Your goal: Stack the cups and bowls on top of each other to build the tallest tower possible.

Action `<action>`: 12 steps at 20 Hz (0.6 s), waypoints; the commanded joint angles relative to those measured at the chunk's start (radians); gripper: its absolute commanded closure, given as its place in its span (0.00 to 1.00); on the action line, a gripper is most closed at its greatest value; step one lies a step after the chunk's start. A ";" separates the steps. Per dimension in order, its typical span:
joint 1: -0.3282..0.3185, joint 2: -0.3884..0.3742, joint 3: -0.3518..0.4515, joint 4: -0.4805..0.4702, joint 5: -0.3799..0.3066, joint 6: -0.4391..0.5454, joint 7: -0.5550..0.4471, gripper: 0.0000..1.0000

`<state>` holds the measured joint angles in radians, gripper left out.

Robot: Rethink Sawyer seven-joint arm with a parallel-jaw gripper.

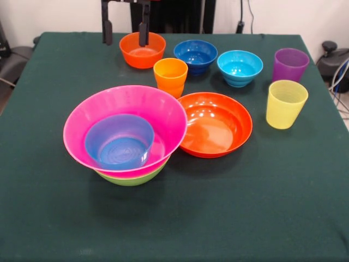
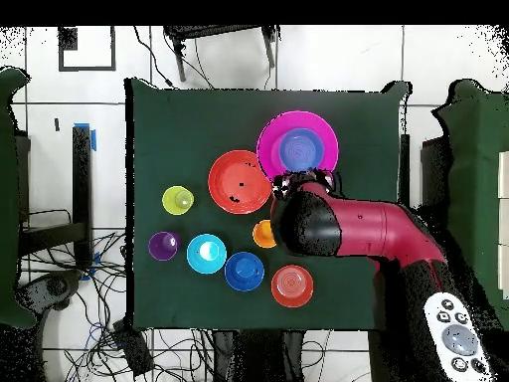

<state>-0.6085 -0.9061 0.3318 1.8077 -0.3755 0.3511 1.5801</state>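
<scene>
The tower stands front left: a big pink bowl (image 1: 163,117) (image 2: 320,139) nested in a lime green bowl (image 1: 131,178), with a small blue bowl (image 1: 119,142) (image 2: 297,151) inside. My gripper (image 1: 125,33) hangs open and empty high above the table, between the pink bowl and a small orange bowl (image 1: 142,50) (image 2: 291,286). An orange cup (image 1: 170,76) (image 2: 261,235), a dark blue bowl (image 1: 195,54) (image 2: 244,271) and a cyan bowl (image 1: 240,66) (image 2: 206,253) stand nearby. The shallow orange bowl (image 1: 215,124) (image 2: 239,182) touches the pink one. A purple cup (image 1: 290,64) (image 2: 163,245) and a yellow cup (image 1: 286,103) (image 2: 178,200) stand upright at the right.
Everything rests on a dark green tablecloth (image 1: 229,213). In the overhead view the red arm (image 2: 358,229) reaches over the table's right half and hides the gripper. Cables and chairs lie around the table.
</scene>
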 commanded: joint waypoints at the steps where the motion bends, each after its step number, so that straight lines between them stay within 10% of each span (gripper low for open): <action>1: 0.035 0.034 0.031 0.062 -0.024 0.088 0.020 0.00; 12: 0.038 0.053 0.044 0.056 -0.022 0.082 0.017 0.00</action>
<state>-0.6033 -0.9039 0.3318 1.8145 -0.3765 0.3513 1.5801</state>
